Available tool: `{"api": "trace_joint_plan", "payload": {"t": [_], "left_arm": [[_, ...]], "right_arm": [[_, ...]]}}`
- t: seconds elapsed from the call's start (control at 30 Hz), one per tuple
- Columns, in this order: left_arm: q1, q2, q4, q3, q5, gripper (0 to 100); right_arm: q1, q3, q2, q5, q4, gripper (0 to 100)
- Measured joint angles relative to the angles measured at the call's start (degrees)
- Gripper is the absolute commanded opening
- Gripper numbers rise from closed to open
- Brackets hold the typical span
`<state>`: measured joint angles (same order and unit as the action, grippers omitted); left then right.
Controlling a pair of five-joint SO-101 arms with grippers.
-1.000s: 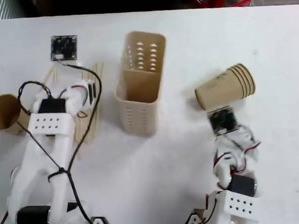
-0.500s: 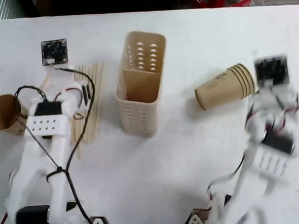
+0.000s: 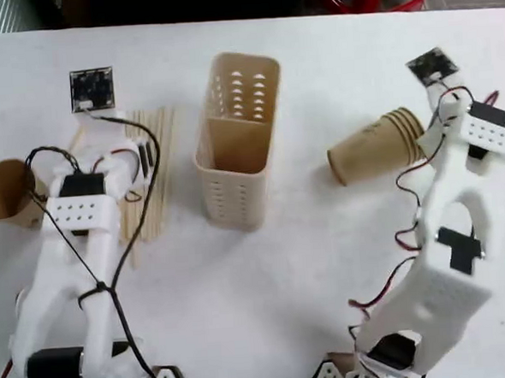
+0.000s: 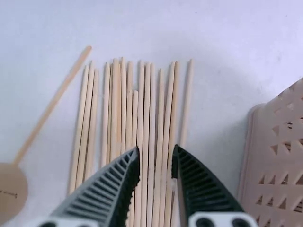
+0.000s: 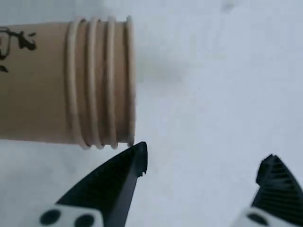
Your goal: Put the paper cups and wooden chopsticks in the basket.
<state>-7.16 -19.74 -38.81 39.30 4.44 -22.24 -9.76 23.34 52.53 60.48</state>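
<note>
Right wrist view: right gripper [image 5: 206, 158] wide open, nothing held. Stack of paper cups [image 5: 66, 80] on its side, rims just beside one jaw tip, outside the gap. Left gripper [image 4: 155, 152] open a crack over wooden chopsticks [image 4: 137, 104], w/ a few sticks seen btwn tips; basket [image 4: 279, 156] nr.

high: top-down, far | left wrist: near chopsticks [image 4: 137, 123] | right wrist: near cups [image 5: 66, 80]

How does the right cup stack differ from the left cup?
The stack lies on its side; the left cup shows its open mouth to the high view. The stack has several nested rims; the left cup looks single. Both are brown paper.
</note>
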Motion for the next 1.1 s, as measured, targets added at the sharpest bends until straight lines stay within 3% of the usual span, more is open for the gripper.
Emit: {"api": "trace_joint_plan", "payload": {"t": [0.5,0.87,1.1], "left_arm": [[0.0,0.0,0.79,0.0,0.0,13],[0.0,0.0,3.43,1.67,0.0,13],[0.0,0.0,4.4,2.11,0.0,13]], "right_arm": [[2.2,0.26,8.88,6.59,2.99,38.4],[2.73,2.55,8.88,6.86,2.99,38.3],[2.73,4.04,1.76,-0.79,3.43,38.3]]}}
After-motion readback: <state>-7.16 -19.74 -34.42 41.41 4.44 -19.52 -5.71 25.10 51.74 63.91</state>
